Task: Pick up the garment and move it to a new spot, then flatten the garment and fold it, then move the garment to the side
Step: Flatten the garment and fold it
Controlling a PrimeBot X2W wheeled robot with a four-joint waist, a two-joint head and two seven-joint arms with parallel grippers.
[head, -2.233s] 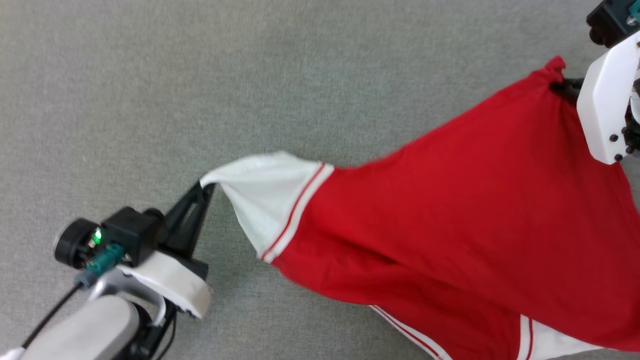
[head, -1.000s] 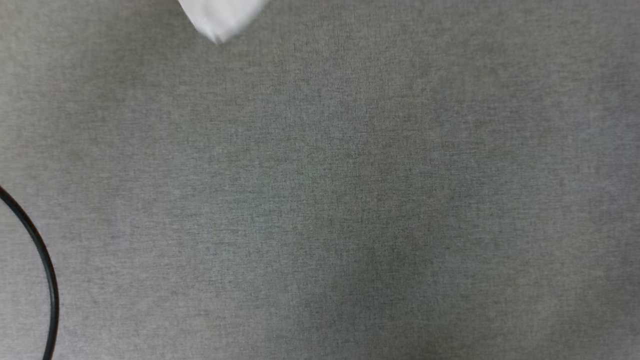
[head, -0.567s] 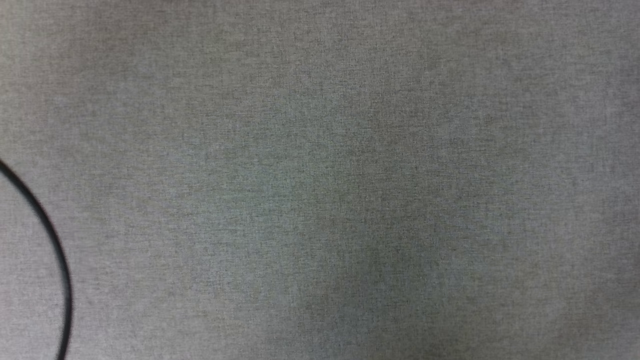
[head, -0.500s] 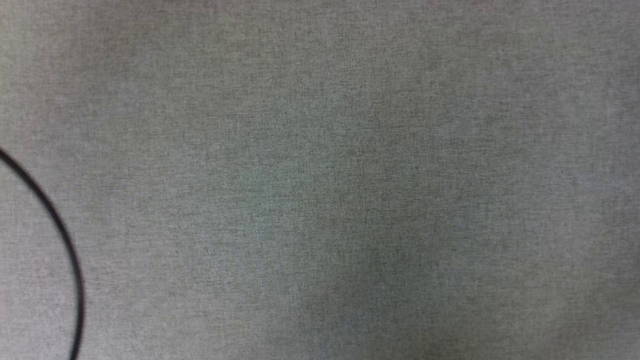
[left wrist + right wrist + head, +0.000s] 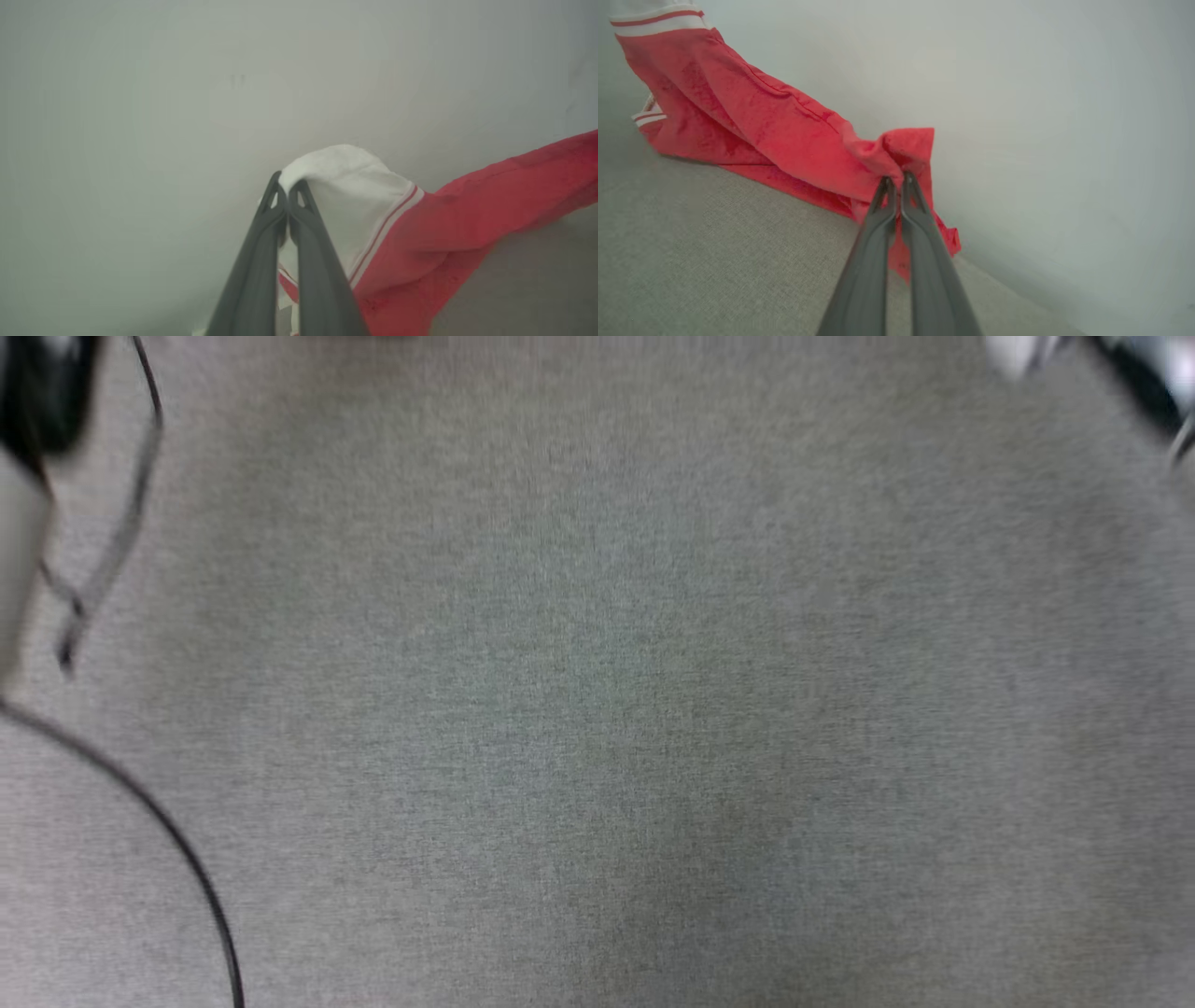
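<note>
Head camera moving, whole view shifts. Two seconds back: garment (image 5: 444, 224) stretched across it, between left hand (image 5: 285, 186) and right hand (image 5: 896, 179). One second back: just white scrap of it at top edge. Then bare grey worktop (image 5: 597, 709), black cable (image 5: 177, 845) curving at left edge. Now cable arc sits further in, lower left. Second thin cable (image 5: 131, 504) and blurred dark arm part (image 5: 37, 383) come in top left. Blurred pale-and-dark part (image 5: 1134, 369) enters top right. Picture now smeared with motion.
</note>
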